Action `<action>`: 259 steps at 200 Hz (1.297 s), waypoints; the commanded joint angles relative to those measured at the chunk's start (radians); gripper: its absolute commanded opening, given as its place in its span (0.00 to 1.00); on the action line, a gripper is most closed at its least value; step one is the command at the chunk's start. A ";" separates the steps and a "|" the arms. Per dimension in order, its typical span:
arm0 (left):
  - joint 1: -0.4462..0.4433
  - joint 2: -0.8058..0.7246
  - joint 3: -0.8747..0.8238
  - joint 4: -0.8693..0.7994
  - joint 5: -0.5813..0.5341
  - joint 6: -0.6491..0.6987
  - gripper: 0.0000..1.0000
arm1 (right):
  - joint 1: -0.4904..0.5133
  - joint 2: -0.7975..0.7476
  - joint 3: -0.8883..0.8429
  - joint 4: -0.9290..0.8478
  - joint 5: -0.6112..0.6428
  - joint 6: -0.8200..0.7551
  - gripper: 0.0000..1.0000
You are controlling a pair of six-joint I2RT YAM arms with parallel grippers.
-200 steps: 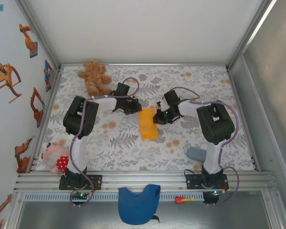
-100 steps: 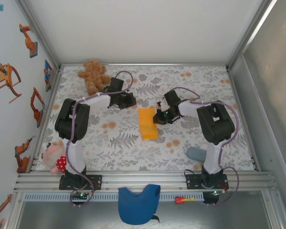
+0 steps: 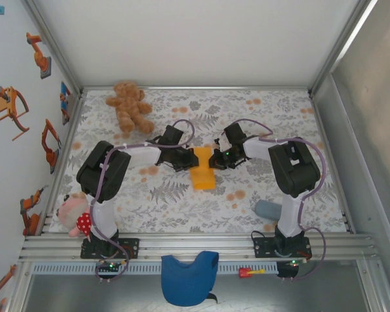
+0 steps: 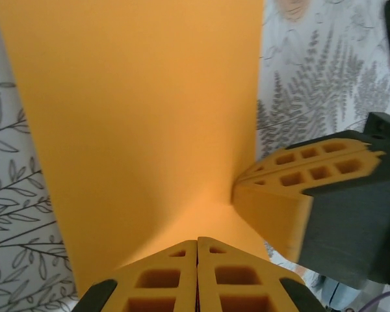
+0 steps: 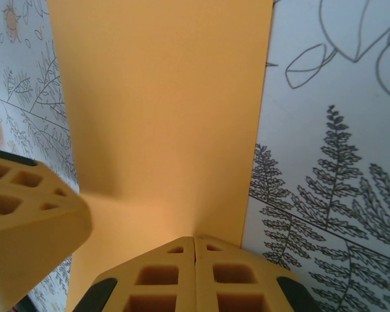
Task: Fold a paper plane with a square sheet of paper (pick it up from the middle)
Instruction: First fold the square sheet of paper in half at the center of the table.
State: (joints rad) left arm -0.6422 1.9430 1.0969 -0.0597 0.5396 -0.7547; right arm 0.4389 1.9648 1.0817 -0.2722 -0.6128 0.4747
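Observation:
The orange sheet of paper point(image 3: 202, 175) lies flat mid-table as a long rectangle, about half as wide as it is long, not a pointed dart. My left gripper point(image 3: 188, 161) is shut, its tips resting on the sheet's left edge near the far end. Facing it, my right gripper point(image 3: 212, 160) is also shut, with its tips on the right edge. In the left wrist view the paper point(image 4: 136, 110) spreads ahead of my shut left gripper point(image 4: 197, 241), and the right fingers point(image 4: 273, 208) press on it. The right wrist view shows the paper point(image 5: 162, 97) beyond my shut right gripper point(image 5: 194, 238).
A brown teddy bear point(image 3: 130, 106) lies at the far left of the patterned table point(image 3: 279, 117). A pink plush toy point(image 3: 75, 214) sits at the near left, a grey-blue object point(image 3: 268, 209) at the near right. A blue cloth point(image 3: 190, 276) hangs over the front rail.
My left gripper swung away toward the teddy bear, then came back down onto the sheet's left edge. The right gripper and the paper have stayed put.

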 commanded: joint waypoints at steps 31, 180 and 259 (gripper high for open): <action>0.020 0.054 0.011 0.009 -0.003 -0.013 0.07 | 0.009 0.154 -0.108 -0.151 0.292 0.010 0.05; -0.025 -0.022 -0.029 -0.012 0.064 -0.008 0.07 | 0.010 0.164 -0.109 -0.150 0.299 0.013 0.04; -0.010 0.016 -0.077 -0.077 0.049 0.018 0.07 | 0.009 0.166 -0.109 -0.151 0.307 0.019 0.04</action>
State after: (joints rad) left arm -0.6636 1.9369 1.0462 -0.0837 0.5842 -0.7536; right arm 0.4389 1.9648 1.0809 -0.2714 -0.6125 0.4824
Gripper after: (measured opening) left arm 0.073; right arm 0.050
